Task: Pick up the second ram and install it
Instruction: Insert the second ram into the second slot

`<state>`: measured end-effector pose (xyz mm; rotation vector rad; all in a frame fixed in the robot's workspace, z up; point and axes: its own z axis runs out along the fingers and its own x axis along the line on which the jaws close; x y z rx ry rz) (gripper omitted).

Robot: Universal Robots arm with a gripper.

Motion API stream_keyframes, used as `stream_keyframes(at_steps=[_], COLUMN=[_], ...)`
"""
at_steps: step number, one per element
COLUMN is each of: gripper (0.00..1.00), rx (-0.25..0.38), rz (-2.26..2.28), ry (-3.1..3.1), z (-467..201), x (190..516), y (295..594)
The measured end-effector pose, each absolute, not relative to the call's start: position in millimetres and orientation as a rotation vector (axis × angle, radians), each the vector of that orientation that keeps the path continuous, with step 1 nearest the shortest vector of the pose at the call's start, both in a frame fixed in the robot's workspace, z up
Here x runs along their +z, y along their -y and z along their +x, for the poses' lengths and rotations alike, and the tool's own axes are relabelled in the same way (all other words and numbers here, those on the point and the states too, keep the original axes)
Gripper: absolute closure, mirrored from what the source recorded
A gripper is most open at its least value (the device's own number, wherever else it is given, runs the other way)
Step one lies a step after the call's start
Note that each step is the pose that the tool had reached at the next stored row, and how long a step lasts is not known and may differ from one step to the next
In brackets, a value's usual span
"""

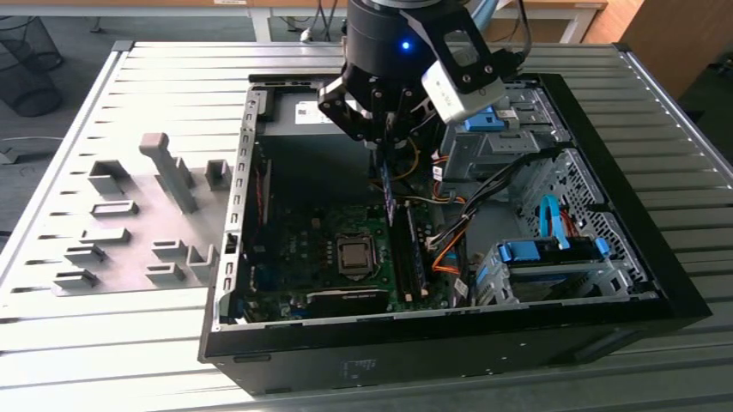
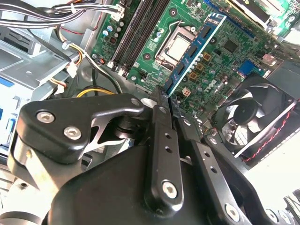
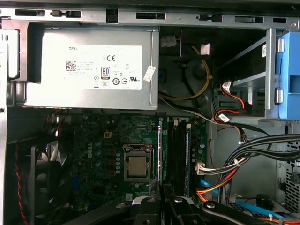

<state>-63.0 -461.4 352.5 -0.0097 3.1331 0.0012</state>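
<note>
The second ram is being held on edge by the gripper, whose 2 fingers are clamped onto its near end. The stick is being carried above the motherboard, close to the black memory slots. In the exterior view, the gripper is being positioned inside the open computer case. For a clean seating, the stick's edge is best kept parallel with its slot, judging by the present angle.

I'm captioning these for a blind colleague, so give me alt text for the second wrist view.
The black gripper holds a bluish-green memory stick edge-on, jaws shut on its near end, above a green motherboard. The stick crosses in front of the processor socket; a black fan sits beside the board.
</note>
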Motion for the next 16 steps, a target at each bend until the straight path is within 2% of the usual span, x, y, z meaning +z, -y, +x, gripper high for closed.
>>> stream_keyframes(at_steps=[16], gripper=[0.86], rx=[0.0], rz=[-0.009], ry=[-3.133], z=[-63.1], x=[349.8], y=[461.6])
